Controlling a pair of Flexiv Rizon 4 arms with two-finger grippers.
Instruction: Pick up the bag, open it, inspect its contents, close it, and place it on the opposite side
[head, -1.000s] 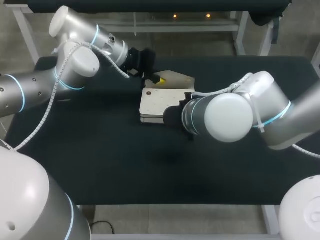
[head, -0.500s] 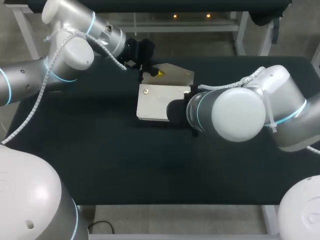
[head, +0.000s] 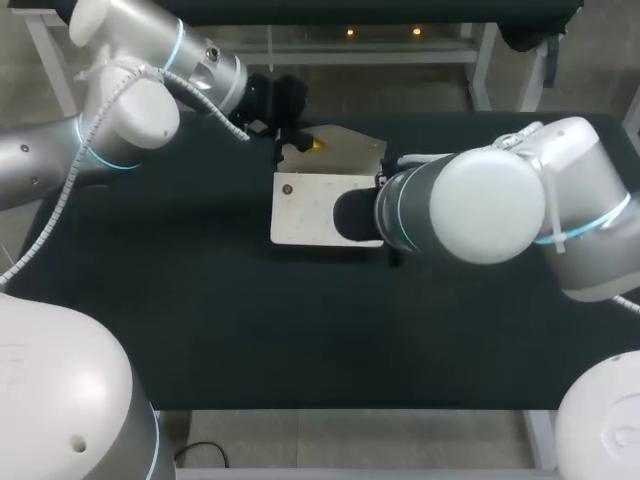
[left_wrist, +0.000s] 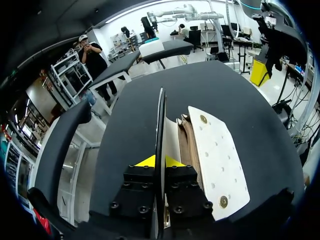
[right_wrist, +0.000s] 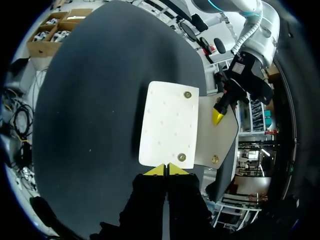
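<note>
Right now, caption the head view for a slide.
Left hand holds the white bag's flap open; right hand grips its edge.

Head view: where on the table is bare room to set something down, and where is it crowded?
Bare table runs along the near edge in front of the bag, widening leftward between the left arm and that edge. A smaller patch lies right of the bag's flap. Crowded: the far middle, where left claw and right claw both grip the bag.
</note>
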